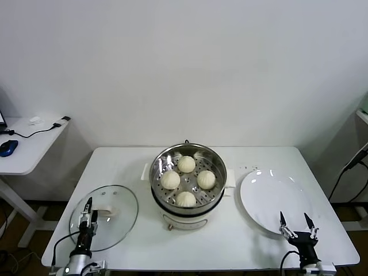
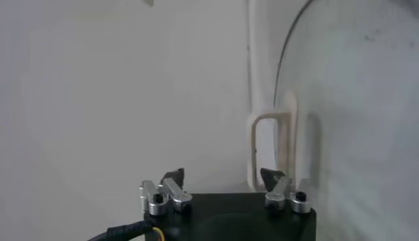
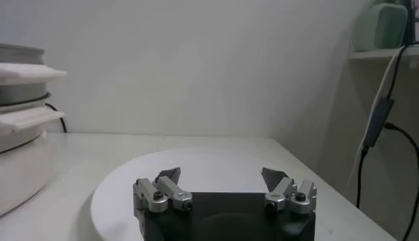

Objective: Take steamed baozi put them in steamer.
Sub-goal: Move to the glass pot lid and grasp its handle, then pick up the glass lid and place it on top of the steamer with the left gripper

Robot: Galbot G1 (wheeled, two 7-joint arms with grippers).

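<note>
Left gripper [image 1: 88, 214] and right gripper [image 1: 297, 223], fingers apart

A: The head camera looks down from above on the whole counter [image 1: 126, 167].

B: Both wrist cameras sit low and close — the left faces the glass lid [image 2: 347, 98], the right the plate [image 3: 196, 170], both also visible from the head.

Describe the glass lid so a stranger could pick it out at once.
Start at the white table and find the shiny steamer at its centre. The glass lid lies flat to the steamer's left, near the front edge. Unlike the opaque white plate on the right, it is see-through, with a white handle.
</note>
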